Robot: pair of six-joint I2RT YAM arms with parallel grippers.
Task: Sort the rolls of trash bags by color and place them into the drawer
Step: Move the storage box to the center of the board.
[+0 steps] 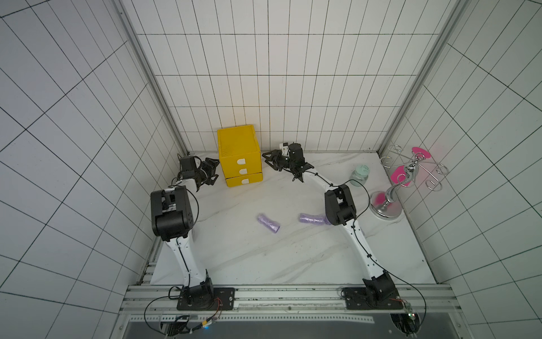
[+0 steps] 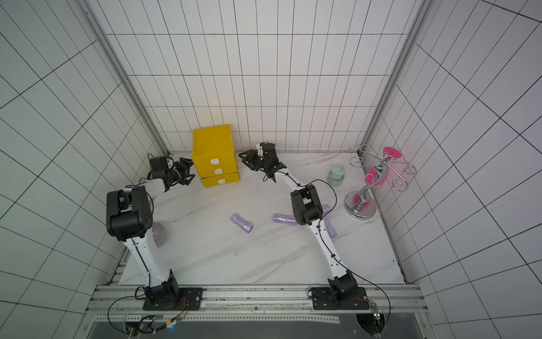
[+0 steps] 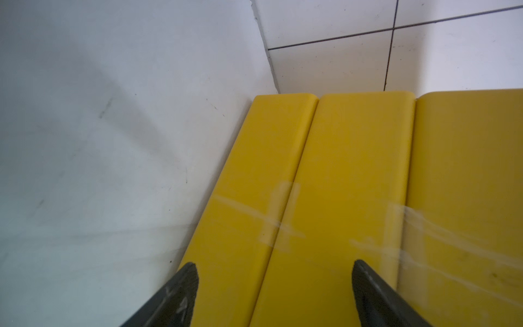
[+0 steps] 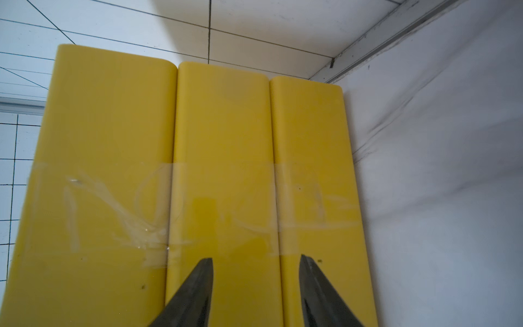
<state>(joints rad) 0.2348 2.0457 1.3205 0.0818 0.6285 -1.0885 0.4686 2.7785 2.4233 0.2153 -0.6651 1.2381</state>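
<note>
- Left gripper and right gripper flank cabinet; jaws apart, empty.
- Lilac rolls loose on table; no green or blue visible, probably stowed.
- Bottom drawer barely out.

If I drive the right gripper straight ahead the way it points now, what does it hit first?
The side of the yellow drawer unit, likely its middle tier; the right gripper faces it, fingers open. Remaining gap unclear.
</note>
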